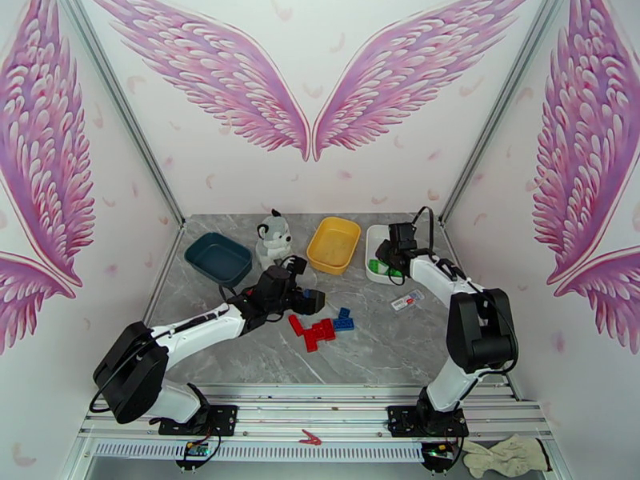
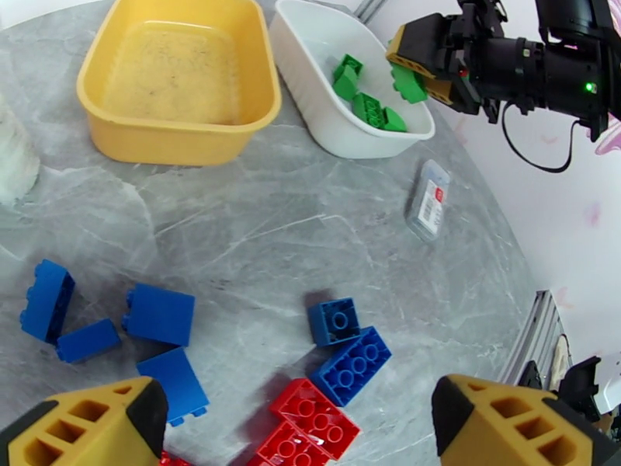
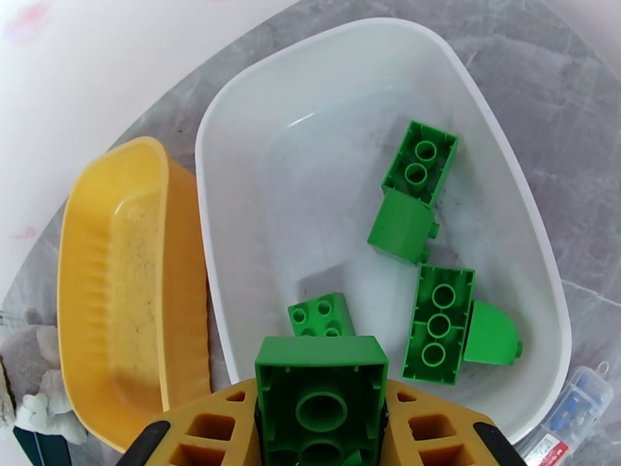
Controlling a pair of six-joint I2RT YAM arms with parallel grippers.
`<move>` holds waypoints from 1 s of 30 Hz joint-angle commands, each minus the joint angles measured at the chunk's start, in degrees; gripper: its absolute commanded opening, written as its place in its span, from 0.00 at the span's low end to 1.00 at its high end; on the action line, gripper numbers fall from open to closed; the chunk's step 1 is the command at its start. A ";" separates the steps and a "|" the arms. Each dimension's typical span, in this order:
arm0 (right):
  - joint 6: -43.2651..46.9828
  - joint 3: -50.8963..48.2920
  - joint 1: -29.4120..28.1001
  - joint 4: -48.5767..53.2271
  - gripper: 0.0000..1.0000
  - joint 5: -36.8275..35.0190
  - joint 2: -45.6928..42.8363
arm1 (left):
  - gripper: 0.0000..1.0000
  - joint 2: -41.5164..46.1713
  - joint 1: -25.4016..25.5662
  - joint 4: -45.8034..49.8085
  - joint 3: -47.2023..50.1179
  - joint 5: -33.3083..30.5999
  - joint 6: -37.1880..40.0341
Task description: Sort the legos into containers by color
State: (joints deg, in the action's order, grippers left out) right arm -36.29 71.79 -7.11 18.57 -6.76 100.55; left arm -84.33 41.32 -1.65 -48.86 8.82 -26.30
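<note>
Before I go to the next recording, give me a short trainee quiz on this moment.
1. True or false: the yellow tray holds no bricks.
2. The brick held by the right gripper over the white tray is: A red, B green, C blue.
3. Which colours of brick lie on the table near the open left gripper?

Key: 1 true. 2 B. 3 red bricks and blue bricks.
</note>
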 commanded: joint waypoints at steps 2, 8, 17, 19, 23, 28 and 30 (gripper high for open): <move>1.11 2.99 0.38 2.77 0.38 -1.60 1.92 | 0.95 1.99 0.00 2.47 -1.69 -3.65 1.52; 1.83 3.82 0.41 3.70 0.55 -2.06 1.98 | 0.95 4.05 -0.05 3.86 -1.13 -6.97 1.61; 1.91 -3.24 -1.01 -1.34 0.63 1.52 -5.43 | 0.95 7.29 -0.34 9.68 -1.72 -16.09 1.87; 2.25 -6.43 -3.14 -3.72 0.61 2.69 -8.21 | 0.93 7.92 -0.73 11.66 -2.00 -18.64 2.13; 3.74 -11.24 -9.98 -6.12 0.60 2.46 -12.75 | 0.89 9.51 -2.63 14.30 -1.59 -22.79 2.05; 6.12 -15.76 -22.34 -6.44 0.60 -3.12 -16.43 | 0.87 11.69 -5.64 17.55 -0.87 -25.88 1.87; 6.78 -17.34 -27.19 -6.43 0.61 -5.31 -17.35 | 0.87 12.75 -6.54 18.94 -0.73 -26.59 1.79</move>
State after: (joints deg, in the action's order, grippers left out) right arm -31.75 56.69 -30.48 12.80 -7.94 85.23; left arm -74.11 35.66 13.45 -48.88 -14.68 -24.84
